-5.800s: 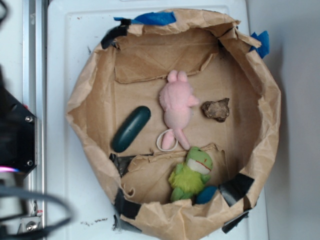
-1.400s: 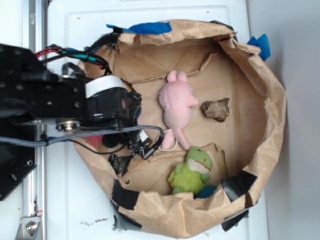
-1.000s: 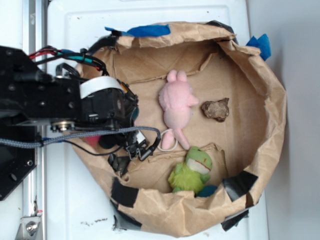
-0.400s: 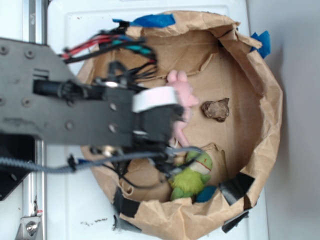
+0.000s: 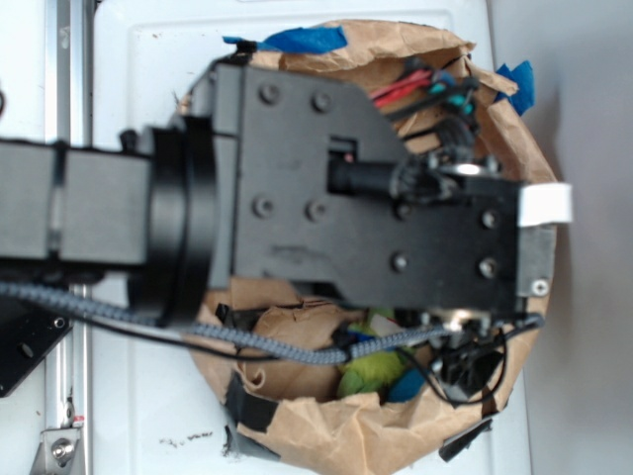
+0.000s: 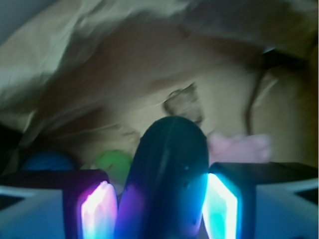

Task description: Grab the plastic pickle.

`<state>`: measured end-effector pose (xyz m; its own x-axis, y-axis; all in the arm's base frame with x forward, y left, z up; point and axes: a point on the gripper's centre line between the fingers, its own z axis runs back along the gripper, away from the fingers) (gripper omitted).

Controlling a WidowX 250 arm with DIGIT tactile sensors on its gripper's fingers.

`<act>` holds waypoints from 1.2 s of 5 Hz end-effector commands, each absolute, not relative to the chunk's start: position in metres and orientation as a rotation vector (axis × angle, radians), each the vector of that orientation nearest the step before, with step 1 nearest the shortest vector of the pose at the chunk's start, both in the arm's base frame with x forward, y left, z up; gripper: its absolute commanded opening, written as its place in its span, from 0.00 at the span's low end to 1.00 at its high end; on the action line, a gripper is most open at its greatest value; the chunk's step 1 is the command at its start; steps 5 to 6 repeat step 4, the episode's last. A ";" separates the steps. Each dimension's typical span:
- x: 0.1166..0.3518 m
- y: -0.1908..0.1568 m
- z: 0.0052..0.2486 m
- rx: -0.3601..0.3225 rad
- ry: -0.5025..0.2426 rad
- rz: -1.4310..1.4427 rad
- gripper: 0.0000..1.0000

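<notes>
Exterior: the black arm (image 5: 346, 213) now spreads across the paper-lined bin (image 5: 326, 435), hiding the pink plush seen earlier. Wrist: the gripper (image 6: 158, 211) pinches the plastic pickle (image 6: 167, 179) between its glowing pads (image 6: 94, 211), lifted off the floor.

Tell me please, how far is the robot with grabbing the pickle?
Done: in the wrist view the pickle sits between the two lit fingers of the gripper, which looks shut on it. In hand: it seems carried above the paper bag's floor, clear of the toys below. Left: little, only keeping the grip. In the exterior view the arm hides the pickle.
</notes>
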<state>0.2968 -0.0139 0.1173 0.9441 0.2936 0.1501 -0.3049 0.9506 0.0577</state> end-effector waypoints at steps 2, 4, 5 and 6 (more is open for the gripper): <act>0.280 0.011 0.154 -0.084 -0.199 0.230 0.00; 0.274 0.007 0.152 -0.065 -0.187 0.253 0.00; 0.274 0.007 0.152 -0.065 -0.187 0.253 0.00; 0.274 0.007 0.152 -0.065 -0.187 0.253 0.00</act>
